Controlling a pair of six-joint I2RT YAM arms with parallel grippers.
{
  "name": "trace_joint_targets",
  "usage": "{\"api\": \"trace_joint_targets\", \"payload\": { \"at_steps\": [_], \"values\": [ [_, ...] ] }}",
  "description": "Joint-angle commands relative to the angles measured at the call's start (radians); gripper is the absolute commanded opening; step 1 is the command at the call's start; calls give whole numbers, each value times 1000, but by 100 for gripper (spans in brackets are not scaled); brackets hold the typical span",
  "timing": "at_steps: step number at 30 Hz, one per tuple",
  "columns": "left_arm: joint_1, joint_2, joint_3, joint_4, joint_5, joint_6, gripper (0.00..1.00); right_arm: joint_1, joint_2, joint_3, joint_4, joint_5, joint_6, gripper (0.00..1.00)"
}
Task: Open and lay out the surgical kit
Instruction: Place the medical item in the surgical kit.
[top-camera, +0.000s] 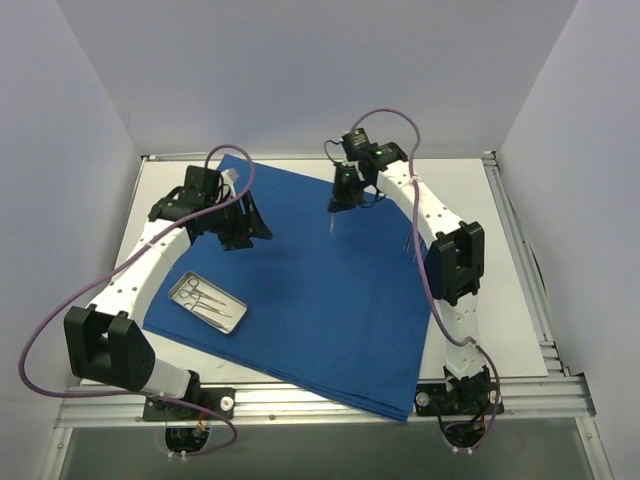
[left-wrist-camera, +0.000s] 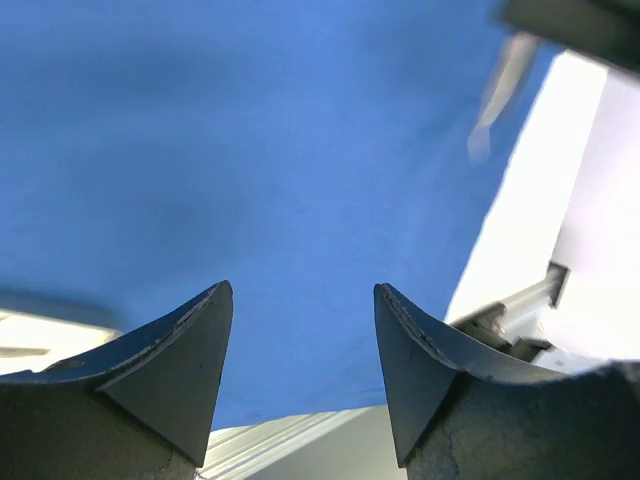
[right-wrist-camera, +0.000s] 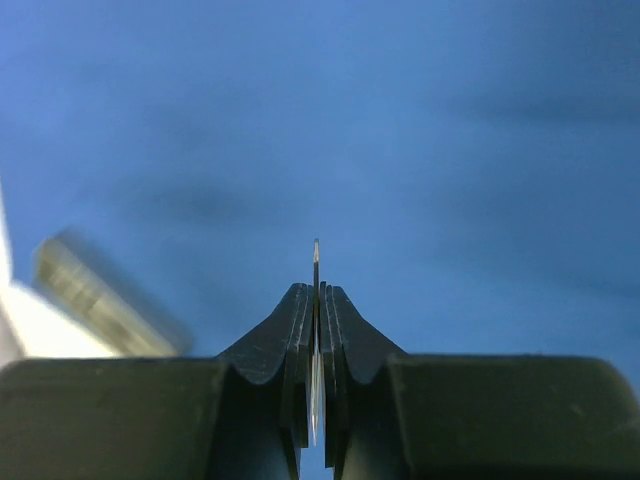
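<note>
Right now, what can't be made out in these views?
Right wrist: the thin tool pinched in the right gripper shows edge-on only; its type is unclear.
Left wrist: the silver streak, upper right, is blurred.

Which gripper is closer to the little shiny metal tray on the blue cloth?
Left. The left gripper hangs just beyond the small rectangular shiny metal tray; the right gripper is farther off, over the royal-blue cloth, pinching a thin silver instrument.
</note>
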Motion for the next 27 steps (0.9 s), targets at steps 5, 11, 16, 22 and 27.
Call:
{"api": "trace_joint_targets", "payload": {
  "at_steps": [5,11,16,22,27],
  "values": [
    [86,-53,-31,-33,-16,75,66,-167,-19,-128,-44,206,-14,0],
    [113,-7,5,-38,19,80,66,-225,-3,-218,-32,254,3,0],
    [122,26,27,-46,39,92,66,-267,-2,-266,-1,290,12,0],
    [125,56,44,-47,62,97,65,-302,37,-268,4,330,-1,0],
    [129,73,50,-44,68,97,65,-317,53,-283,20,340,-18,0]
  ]
}}
